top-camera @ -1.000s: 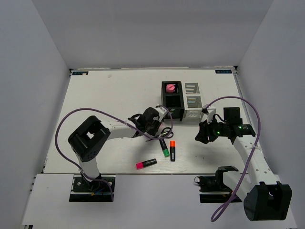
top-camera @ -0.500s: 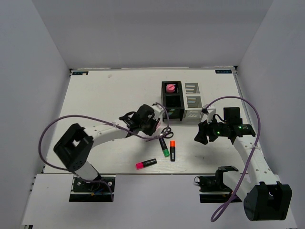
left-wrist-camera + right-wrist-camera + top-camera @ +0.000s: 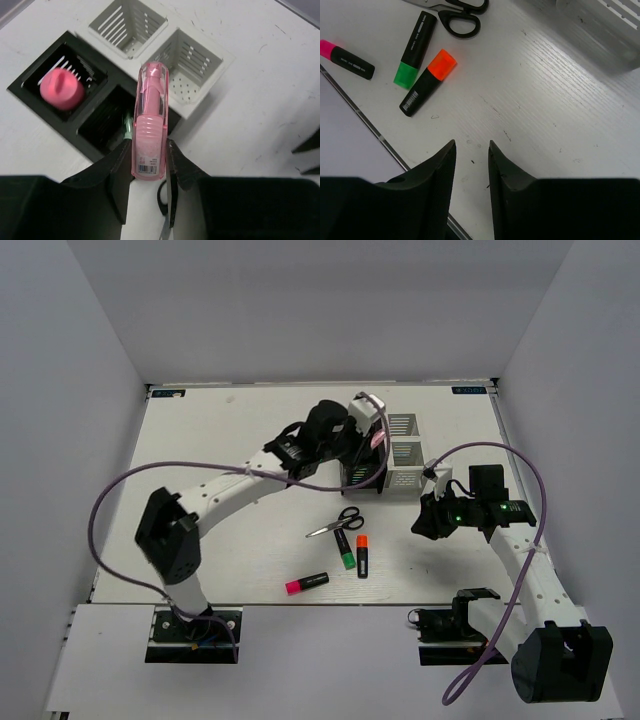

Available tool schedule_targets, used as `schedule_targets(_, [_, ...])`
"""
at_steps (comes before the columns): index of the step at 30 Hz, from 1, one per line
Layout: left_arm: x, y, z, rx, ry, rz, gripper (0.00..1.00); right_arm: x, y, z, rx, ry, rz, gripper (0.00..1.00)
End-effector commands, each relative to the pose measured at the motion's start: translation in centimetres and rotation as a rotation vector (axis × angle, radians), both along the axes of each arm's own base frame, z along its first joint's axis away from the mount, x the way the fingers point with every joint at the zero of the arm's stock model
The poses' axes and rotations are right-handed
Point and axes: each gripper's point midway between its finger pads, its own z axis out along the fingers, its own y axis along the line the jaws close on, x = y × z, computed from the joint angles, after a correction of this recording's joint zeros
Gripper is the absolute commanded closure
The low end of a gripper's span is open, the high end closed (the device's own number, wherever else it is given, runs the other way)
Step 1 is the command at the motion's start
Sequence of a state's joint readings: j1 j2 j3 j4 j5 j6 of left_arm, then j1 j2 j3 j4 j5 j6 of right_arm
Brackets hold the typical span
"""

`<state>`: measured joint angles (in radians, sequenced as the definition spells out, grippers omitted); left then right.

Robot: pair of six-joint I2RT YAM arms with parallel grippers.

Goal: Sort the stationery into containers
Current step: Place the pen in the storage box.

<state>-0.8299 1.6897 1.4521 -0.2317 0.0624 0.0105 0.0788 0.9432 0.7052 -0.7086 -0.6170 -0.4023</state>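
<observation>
My left gripper [image 3: 366, 432] hangs over the containers, shut on a thick pink tube [image 3: 150, 125] that points out over the black organizer [image 3: 100, 92] and the white organizer [image 3: 161, 36]. A round pink piece [image 3: 61, 89] sits in one black compartment, and a pale green piece [image 3: 128, 127] shows in the one beside it. On the table lie the scissors [image 3: 338, 523] and the green [image 3: 345, 551], orange [image 3: 362, 556] and pink [image 3: 307, 583] highlighters. My right gripper [image 3: 471, 145] hovers open and empty over bare table, to the right of the orange highlighter [image 3: 427, 82].
The white organizer [image 3: 404, 480] stands against the black one [image 3: 352, 476] at mid-table, just beyond my right gripper [image 3: 425, 520]. The table's near edge runs close to the pink highlighter [image 3: 347, 60]. A purple cable loops along each arm.
My left arm has swung from beside the scissors up and back, carrying the pink tube over the organizers. The scissors now lie uncovered. The right arm has hardly moved.
</observation>
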Motion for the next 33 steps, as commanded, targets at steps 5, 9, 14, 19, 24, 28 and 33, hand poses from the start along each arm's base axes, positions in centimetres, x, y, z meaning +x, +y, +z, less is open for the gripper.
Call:
schedule_targets(5, [4.1,-3.9,0.2,-0.003,-0.005,-0.009,1.00,0.4,0.3,1.4,0.019,-0.039,0.015,0.63])
schedule_targets(9, [5.5,-4.0,-0.2,0.013,-0.011,0.015,1.00,0.3,0.3,1.3,0.020,-0.033,0.013,0.63])
schedule_targets(14, [6.5,-2.9,-2.6,0.070,0.006,0.054,1.00,0.3,0.3,1.6,0.022,-0.042,0.017,0.61])
schedule_targets(19, [6.7,-1.6,-4.9,0.095,0.044,0.084,1.00,0.3,0.3,1.6,0.022,-0.040,0.017,0.60])
schedule_targets(24, [6.8,-1.1,-6.3,0.113,0.068,0.097,0.86,0.3,0.4,1.5,0.021,-0.040,0.019,0.45])
schedule_targets(28, [6.8,-1.0,-7.0,0.120,0.086,0.105,0.62,0.3,0.3,1.6,0.022,-0.041,0.017,0.42])
schedule_targets(33, [6.9,-1.0,-6.4,0.108,0.079,0.108,0.59,0.2,0.3,1.4,0.022,-0.033,0.018,0.42])
